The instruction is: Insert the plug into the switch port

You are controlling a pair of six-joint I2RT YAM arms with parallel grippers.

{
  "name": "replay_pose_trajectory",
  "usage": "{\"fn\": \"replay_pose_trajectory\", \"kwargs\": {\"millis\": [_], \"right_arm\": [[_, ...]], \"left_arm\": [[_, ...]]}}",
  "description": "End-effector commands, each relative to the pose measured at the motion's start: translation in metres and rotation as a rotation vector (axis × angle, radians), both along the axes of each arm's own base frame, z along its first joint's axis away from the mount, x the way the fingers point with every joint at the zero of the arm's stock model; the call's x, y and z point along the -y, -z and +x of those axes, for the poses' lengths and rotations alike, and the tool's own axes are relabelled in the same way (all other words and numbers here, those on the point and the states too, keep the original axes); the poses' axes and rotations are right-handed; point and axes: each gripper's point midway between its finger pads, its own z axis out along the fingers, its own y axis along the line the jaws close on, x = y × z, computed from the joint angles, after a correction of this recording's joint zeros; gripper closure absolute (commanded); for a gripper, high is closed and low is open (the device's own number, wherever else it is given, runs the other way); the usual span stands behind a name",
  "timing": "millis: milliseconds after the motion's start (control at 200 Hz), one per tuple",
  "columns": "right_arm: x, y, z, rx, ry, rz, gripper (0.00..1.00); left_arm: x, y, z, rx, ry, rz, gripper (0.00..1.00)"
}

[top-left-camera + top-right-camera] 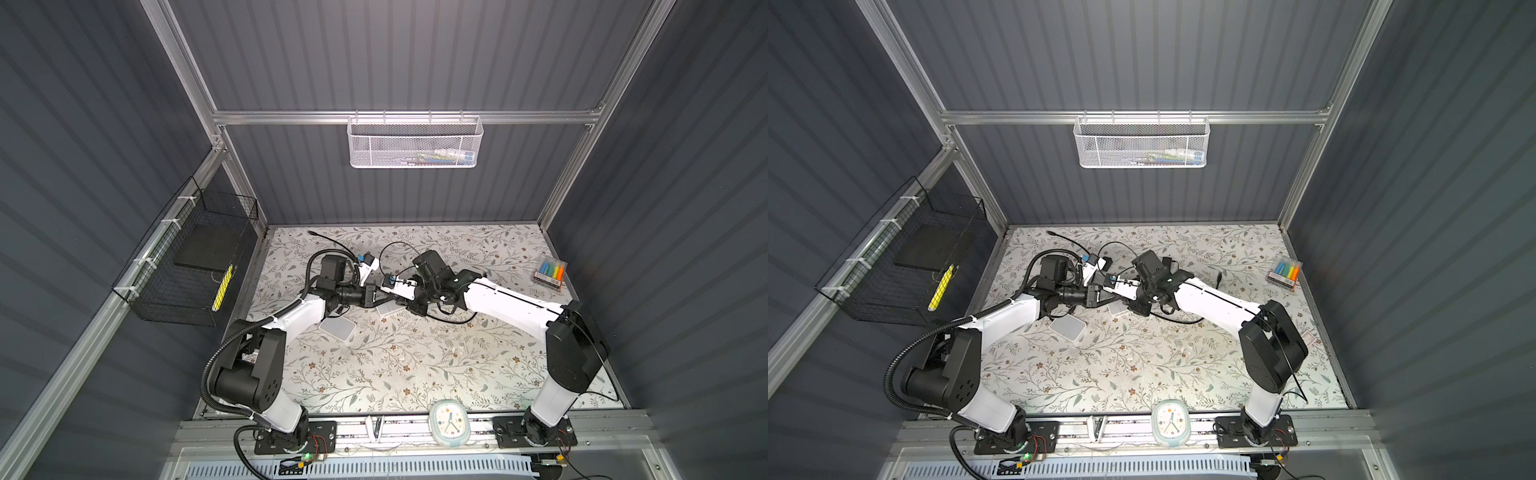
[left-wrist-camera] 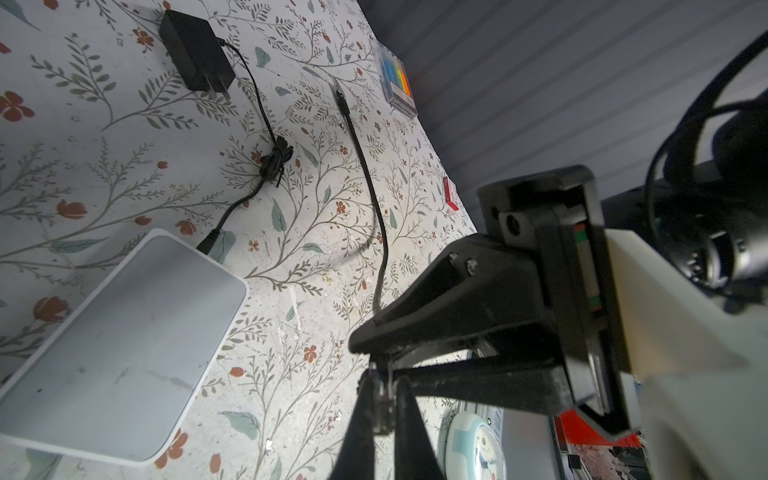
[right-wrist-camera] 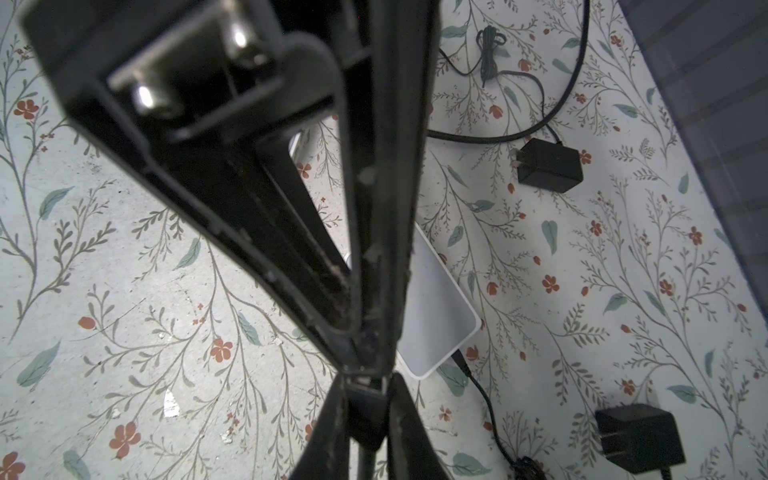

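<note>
Plug (image 3: 365,409) sits pinched in the left end effector (image 2: 380,376); the right end effector (image 3: 362,362), narrow, meets it tip-to-tip, switch (image 3: 436,311) just beside.

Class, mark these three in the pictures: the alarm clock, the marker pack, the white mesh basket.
alarm clock (image 1: 450,423): a top view, its dial
marker pack (image 1: 551,272): a top view, the coloured caps
white mesh basket (image 1: 415,148): a top view, front wall

Arms reaching inward, jaws tip to tip

In a top view the left arm (image 1: 297,316) and right arm (image 1: 511,305) stretch low toward mid-frame. The left jaws are closed, and the right jaws are narrowed almost together, their tips meeting the left's.
</note>
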Motion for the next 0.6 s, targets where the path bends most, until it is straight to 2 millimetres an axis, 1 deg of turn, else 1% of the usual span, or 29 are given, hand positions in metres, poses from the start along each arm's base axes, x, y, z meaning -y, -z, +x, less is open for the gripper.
{"fn": "replay_pose_trajectory", "kwargs": {"millis": [0,60,135,205,240,300,435,525,595], "right_arm": [[0.001,-0.017,0.000,0.011,0.005,0.033,0.93],[0.001,-0.017,0.000,0.011,0.003,0.033,0.95],[0.002,-0.016,-0.001,0.008,0.001,0.027,0.98],[0.004,-0.014,-0.001,0.003,0.006,0.017,0.99],[0.006,-0.013,-0.002,0.002,0.007,0.012,1.00],[0.009,-0.008,-0.003,-0.004,0.015,0.001,1.00],[0.019,0.002,-0.004,-0.033,0.042,-0.004,1.00],[0.024,0.009,-0.007,-0.054,0.054,-0.006,1.00],[0.027,0.017,-0.012,-0.074,0.053,-0.017,1.00]], "left_arm": [[0.000,-0.007,0.005,0.029,0.011,-0.002,1.00],[0.000,-0.007,0.005,0.028,0.007,0.001,1.00],[-0.002,-0.006,0.007,0.030,-0.006,0.015,0.88],[-0.006,-0.006,0.011,0.048,-0.036,0.041,0.58],[-0.010,-0.006,0.014,0.058,-0.055,0.060,0.50],[-0.018,-0.011,0.019,0.082,-0.094,0.086,0.42],[-0.046,-0.007,0.039,0.117,-0.229,0.223,0.40],[-0.063,0.007,0.049,0.113,-0.295,0.350,0.38],[-0.074,0.023,0.055,0.075,-0.319,0.451,0.38]]}}
